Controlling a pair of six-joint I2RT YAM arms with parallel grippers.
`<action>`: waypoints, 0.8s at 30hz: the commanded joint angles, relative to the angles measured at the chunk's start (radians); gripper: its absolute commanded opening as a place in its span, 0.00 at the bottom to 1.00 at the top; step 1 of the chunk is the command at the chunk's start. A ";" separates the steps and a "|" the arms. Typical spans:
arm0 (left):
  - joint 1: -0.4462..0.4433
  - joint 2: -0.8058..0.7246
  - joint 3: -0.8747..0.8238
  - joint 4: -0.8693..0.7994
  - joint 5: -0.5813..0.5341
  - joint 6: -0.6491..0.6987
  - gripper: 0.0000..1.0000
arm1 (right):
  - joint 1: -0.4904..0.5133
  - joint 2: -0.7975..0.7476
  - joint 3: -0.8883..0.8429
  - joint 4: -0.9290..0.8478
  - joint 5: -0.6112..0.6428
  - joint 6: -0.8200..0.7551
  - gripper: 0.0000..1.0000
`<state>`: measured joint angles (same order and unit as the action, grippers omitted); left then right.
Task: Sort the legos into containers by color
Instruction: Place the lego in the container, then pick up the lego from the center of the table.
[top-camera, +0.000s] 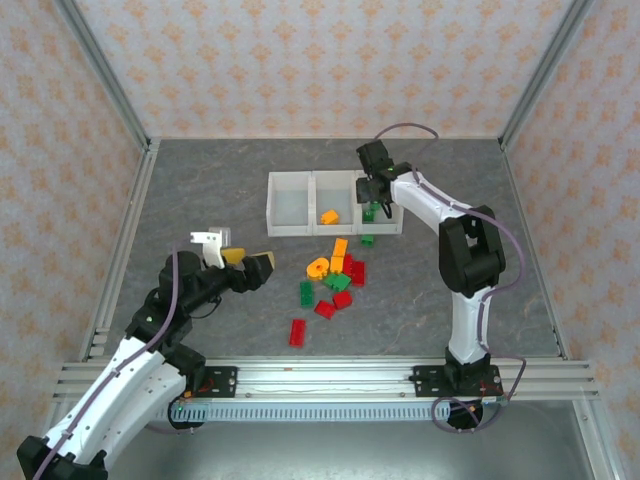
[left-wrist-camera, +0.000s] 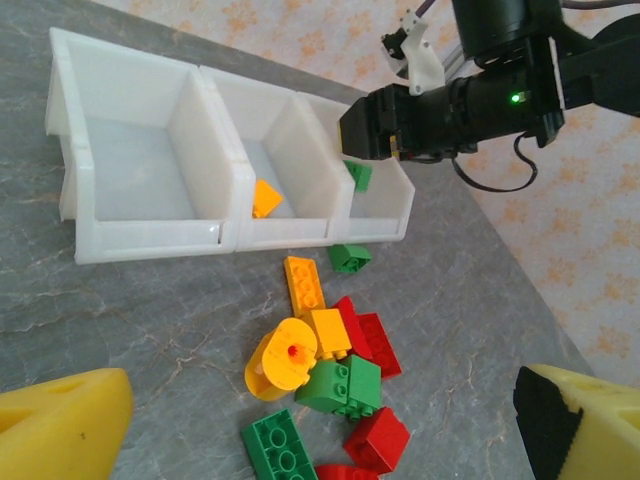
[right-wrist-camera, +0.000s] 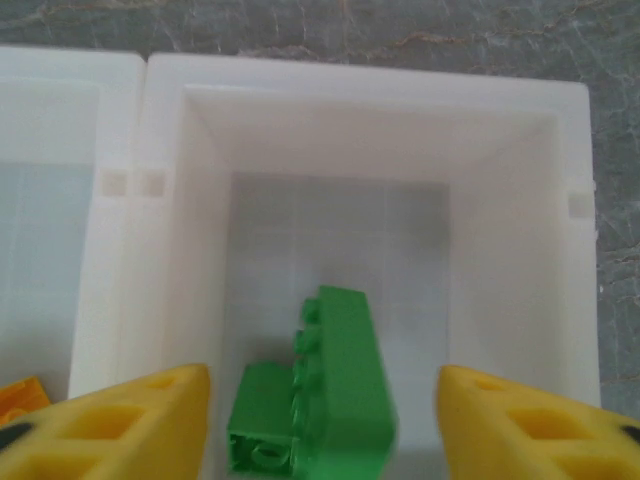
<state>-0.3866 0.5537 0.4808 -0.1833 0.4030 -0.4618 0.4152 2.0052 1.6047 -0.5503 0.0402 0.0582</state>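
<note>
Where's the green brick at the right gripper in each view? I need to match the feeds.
Top external: green brick right of centre, below the right gripper, at the rightmost container.
Left wrist: upper middle, at that container.
Right wrist: bottom centre, inside that container.
Shared landmark: that container's white rim.

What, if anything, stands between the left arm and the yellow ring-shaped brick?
Probably nothing, so yes. The left gripper hangs open beside the pile, and the yellow ring brick lies on the side facing it. An orange brick sits against its far side; the right gripper is away over the right bin.
</note>
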 joint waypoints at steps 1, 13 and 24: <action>-0.006 0.014 0.022 -0.016 -0.021 0.023 0.99 | -0.003 -0.095 0.013 -0.079 0.008 0.027 0.67; -0.007 0.047 0.038 -0.063 -0.096 0.022 0.99 | 0.032 -0.538 -0.479 0.064 -0.099 0.313 0.78; -0.009 0.052 0.033 -0.059 -0.093 0.016 0.99 | 0.117 -0.452 -0.596 0.195 -0.066 0.433 0.78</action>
<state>-0.3866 0.6048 0.4850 -0.2356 0.3248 -0.4618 0.5266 1.5196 0.9863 -0.4156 -0.0452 0.4515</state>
